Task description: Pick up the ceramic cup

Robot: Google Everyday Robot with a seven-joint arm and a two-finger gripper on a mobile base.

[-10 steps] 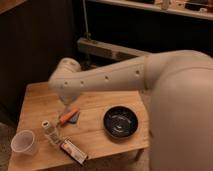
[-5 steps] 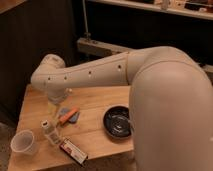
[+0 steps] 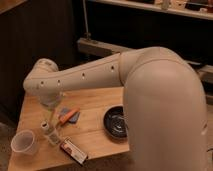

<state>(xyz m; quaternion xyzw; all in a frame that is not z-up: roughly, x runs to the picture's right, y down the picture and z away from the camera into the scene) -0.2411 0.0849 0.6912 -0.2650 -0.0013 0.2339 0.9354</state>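
Note:
The ceramic cup (image 3: pixel 24 142) is a small pale whitish-pink round cup. It stands upright at the front left corner of the wooden table (image 3: pixel 95 107). My pale arm reaches from the right across the table to the left. Its gripper (image 3: pixel 50 101) hangs below the wrist over the table's back left part, above and to the right of the cup and apart from it. Most of the gripper is in view below the wrist.
A small clear bottle (image 3: pixel 47 131) stands just right of the cup. An orange item on a blue one (image 3: pixel 68 116) lies behind the bottle. A red and white packet (image 3: pixel 74 150) lies at the front edge. A black bowl (image 3: pixel 117 122) sits to the right, partly behind my arm.
My arm has swung left across the table. The wrist and gripper have moved from above the orange item towards the table's left end, closer to the cup. The objects have not moved.

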